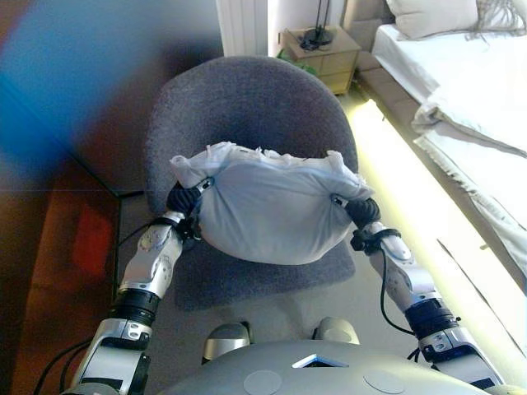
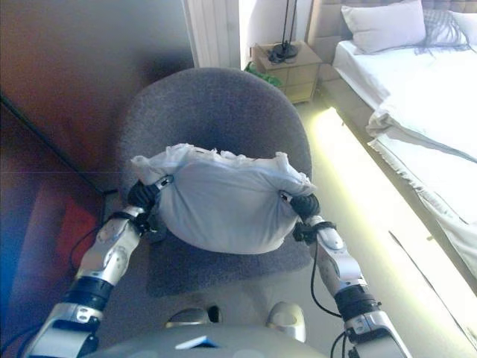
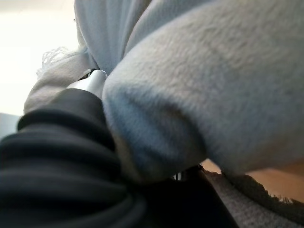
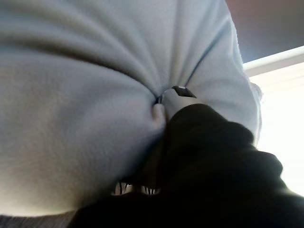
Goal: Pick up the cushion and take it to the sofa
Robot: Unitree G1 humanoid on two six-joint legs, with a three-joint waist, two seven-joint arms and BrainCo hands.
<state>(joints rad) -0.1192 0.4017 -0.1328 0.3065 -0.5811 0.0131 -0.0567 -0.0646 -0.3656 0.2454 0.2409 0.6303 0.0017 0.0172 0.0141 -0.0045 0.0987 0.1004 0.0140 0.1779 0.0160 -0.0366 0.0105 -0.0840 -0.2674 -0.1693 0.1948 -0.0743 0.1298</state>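
Observation:
A pale blue-grey cushion [image 1: 272,210] with a frilled top edge hangs between my two hands, lifted just above the seat of a grey upholstered chair [image 1: 247,99]. My left hand [image 1: 188,200] grips its left end and my right hand [image 1: 361,211] its right end. In each wrist view the cloth [image 4: 95,95] puckers into folds that run to the hand, with a silver thumb tip [image 4: 179,91] showing on top. The other fingers are closed on the cushion [image 3: 204,85].
The round-backed chair stands right in front of me. Behind it is a small wooden nightstand [image 1: 323,51] with a dark lamp base. A bed [image 1: 461,90] with white bedding runs along the right, a lit strip at its base. A dark wall [image 2: 89,82] is on the left.

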